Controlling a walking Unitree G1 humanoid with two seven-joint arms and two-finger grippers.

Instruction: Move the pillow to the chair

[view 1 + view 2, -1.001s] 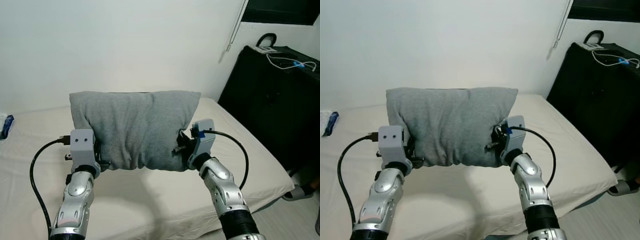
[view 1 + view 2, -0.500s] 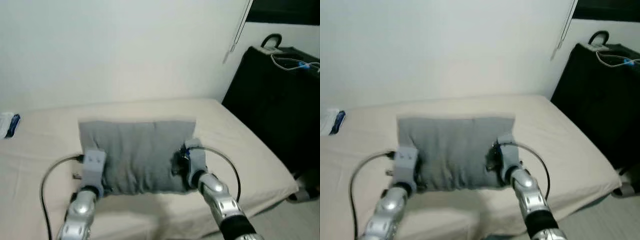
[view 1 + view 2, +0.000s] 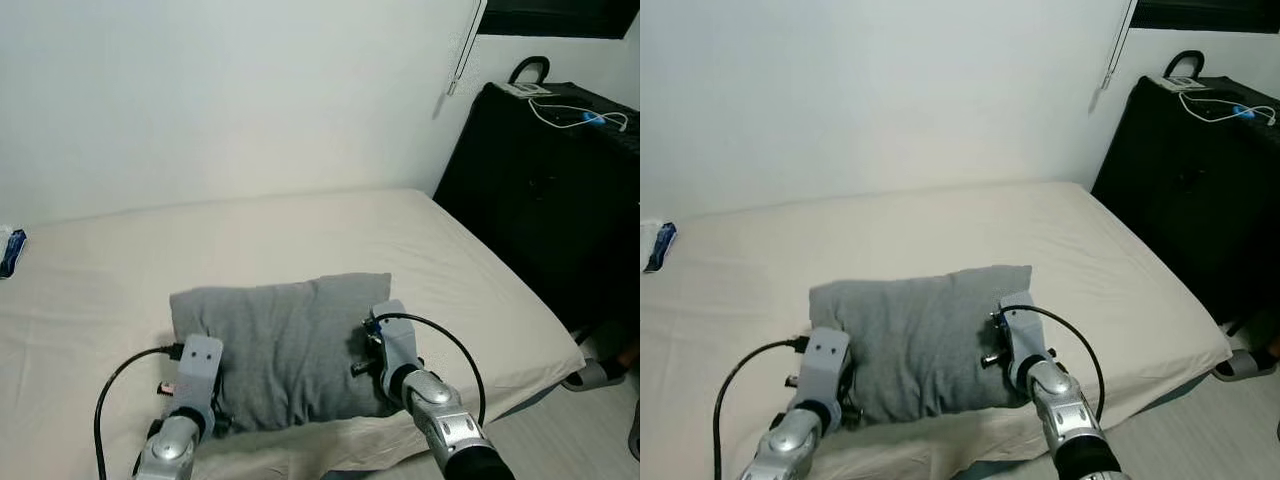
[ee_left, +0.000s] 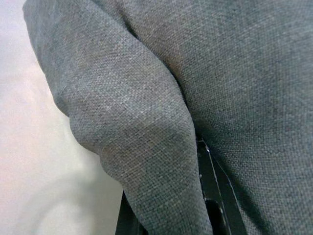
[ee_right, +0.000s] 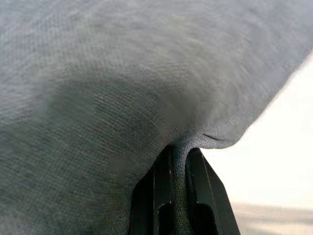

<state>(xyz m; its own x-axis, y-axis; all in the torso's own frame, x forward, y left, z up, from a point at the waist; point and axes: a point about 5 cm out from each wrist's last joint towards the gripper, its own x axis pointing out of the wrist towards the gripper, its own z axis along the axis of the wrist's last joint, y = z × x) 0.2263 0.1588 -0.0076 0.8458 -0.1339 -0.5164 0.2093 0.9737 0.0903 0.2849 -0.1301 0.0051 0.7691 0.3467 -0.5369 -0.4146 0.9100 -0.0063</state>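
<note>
Currently the grey pillow [image 3: 285,345] sits low over the bed [image 3: 420,250], at 6 o'clock from center. Left gripper [image 3: 215,415] pinches its 8 o'clock corner, right gripper [image 3: 362,358] its 4 o'clock edge; both jaws closed on fabric. Two-sided grip keeps it from sagging. Black cabinet [image 3: 540,190] at 2 o'clock.

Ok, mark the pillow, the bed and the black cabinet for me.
pillow [image 3: 290,340], left eye view, middle of its grey top face.
bed [image 3: 200,240], left eye view, bare sheet behind the pillow.
black cabinet [image 3: 540,200], left eye view, its front panel.
</note>
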